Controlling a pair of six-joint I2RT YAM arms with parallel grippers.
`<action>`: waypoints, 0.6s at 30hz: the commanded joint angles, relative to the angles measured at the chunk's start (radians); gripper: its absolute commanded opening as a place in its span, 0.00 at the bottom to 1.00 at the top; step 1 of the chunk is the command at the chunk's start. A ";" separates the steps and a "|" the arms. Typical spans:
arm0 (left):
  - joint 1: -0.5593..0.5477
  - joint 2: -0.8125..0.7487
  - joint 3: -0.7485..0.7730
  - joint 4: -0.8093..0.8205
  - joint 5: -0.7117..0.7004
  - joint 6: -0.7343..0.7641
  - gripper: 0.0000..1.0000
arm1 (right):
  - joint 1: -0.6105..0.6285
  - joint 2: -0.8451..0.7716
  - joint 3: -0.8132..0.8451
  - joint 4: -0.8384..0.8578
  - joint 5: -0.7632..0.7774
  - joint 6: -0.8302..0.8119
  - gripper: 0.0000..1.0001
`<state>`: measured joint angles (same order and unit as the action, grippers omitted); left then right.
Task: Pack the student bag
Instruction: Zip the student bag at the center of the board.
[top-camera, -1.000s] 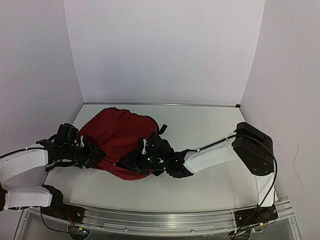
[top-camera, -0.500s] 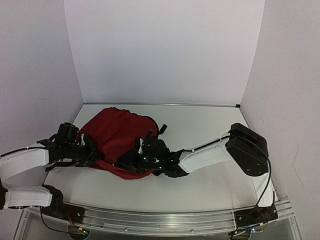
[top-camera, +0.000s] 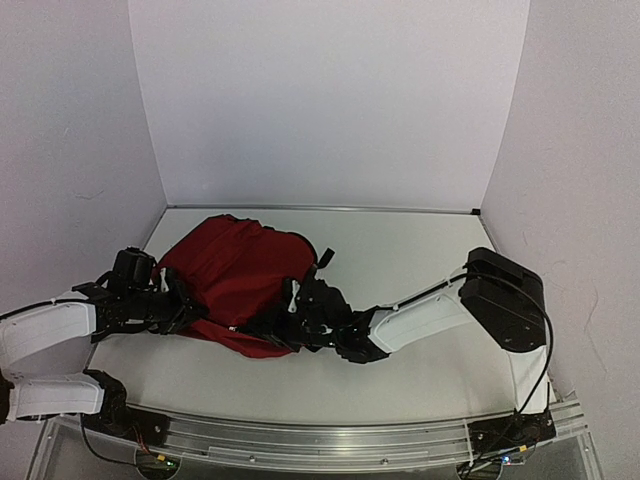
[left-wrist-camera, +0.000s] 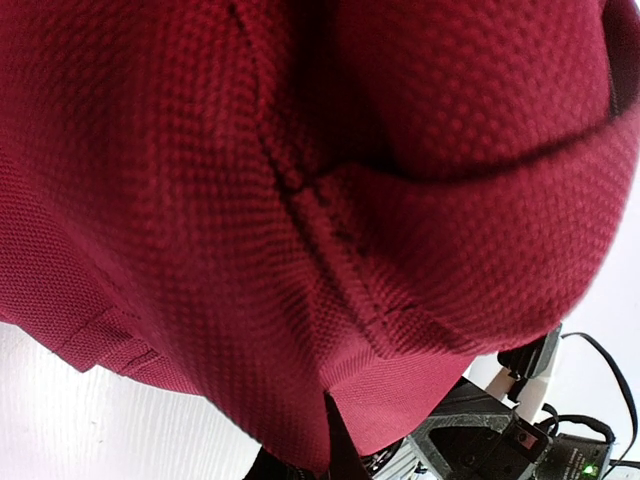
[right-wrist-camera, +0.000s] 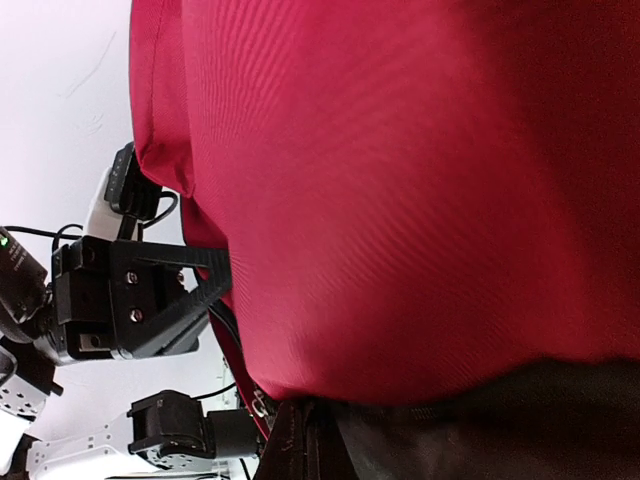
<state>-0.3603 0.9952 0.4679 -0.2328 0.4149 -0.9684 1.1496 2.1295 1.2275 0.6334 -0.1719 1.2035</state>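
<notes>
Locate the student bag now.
In the top view the student bag lies on the table, left of centre, between the jaws of the left gripper at its left edge and the right gripper at its near edge.

The student bag (top-camera: 240, 272) is a deep, dark red. Up close from the left wrist, its cloth shows a fine pebbled weave of tiny dots, with seams stitched in the same red. The right wrist view gives a smoother cloth with faint diagonal ribbing and a dark grey-black band along the lower edge. Its strap (top-camera: 325, 257) is black. The left arm (top-camera: 45, 330) and the right arm (top-camera: 420, 320) have white shells and black joints. The tabletop (top-camera: 430, 250) is off-white, the walls (top-camera: 330, 100) pale lilac-white, and the rail (top-camera: 330, 437) silver.
</notes>
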 joint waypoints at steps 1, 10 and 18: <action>0.009 0.014 0.009 0.053 -0.059 0.008 0.00 | 0.011 -0.131 -0.084 0.069 0.127 -0.059 0.00; 0.088 -0.006 0.001 0.035 -0.044 0.031 0.00 | 0.027 -0.289 -0.286 0.055 0.343 -0.096 0.00; 0.178 -0.105 0.005 -0.076 -0.012 0.090 0.00 | 0.020 -0.341 -0.358 -0.003 0.454 -0.089 0.00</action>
<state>-0.2377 0.9368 0.4614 -0.2598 0.4671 -0.9317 1.1782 1.8512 0.9032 0.6611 0.1649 1.1255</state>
